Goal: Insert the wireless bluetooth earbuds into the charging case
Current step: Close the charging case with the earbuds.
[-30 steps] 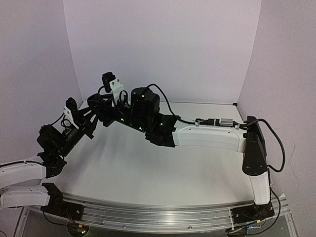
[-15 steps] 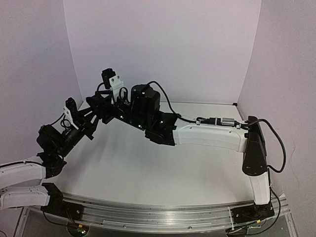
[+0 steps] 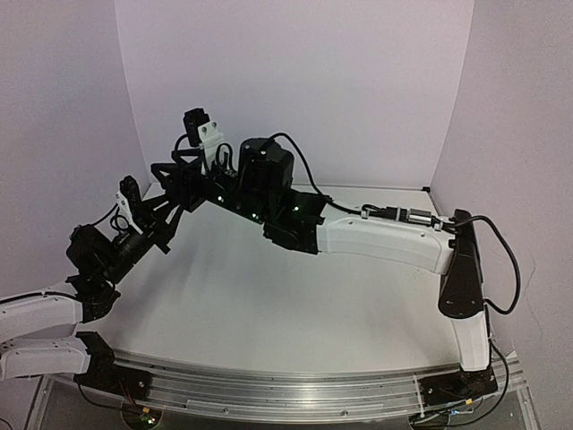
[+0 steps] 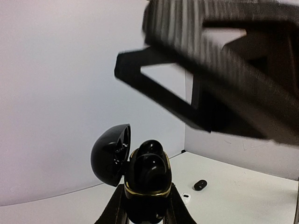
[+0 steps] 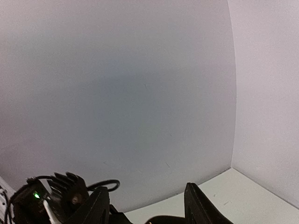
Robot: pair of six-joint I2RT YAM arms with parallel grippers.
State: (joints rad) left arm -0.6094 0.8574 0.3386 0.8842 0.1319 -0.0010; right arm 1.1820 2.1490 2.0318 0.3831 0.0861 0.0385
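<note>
My left gripper (image 4: 147, 198) is shut on the black charging case (image 4: 147, 191), which has a gold rim and is held upright. Its lid (image 4: 110, 156) hangs open to the left. Two black earbuds (image 4: 149, 163) sit in the case. My right gripper (image 5: 146, 189) is open and empty, with wide-spread fingers, just above the case. It shows blurred at the top right of the left wrist view (image 4: 224, 79). In the top view the right gripper (image 3: 172, 175) hovers over the left gripper (image 3: 170, 215) at the far left; the case is hidden there.
A small black object (image 4: 200, 185) and a small white object (image 4: 186, 199) lie on the white table (image 4: 243, 186) beyond the case. White walls close in the back and both sides.
My right gripper has risen up and away from the left gripper and the case. The left arm has stayed put.
</note>
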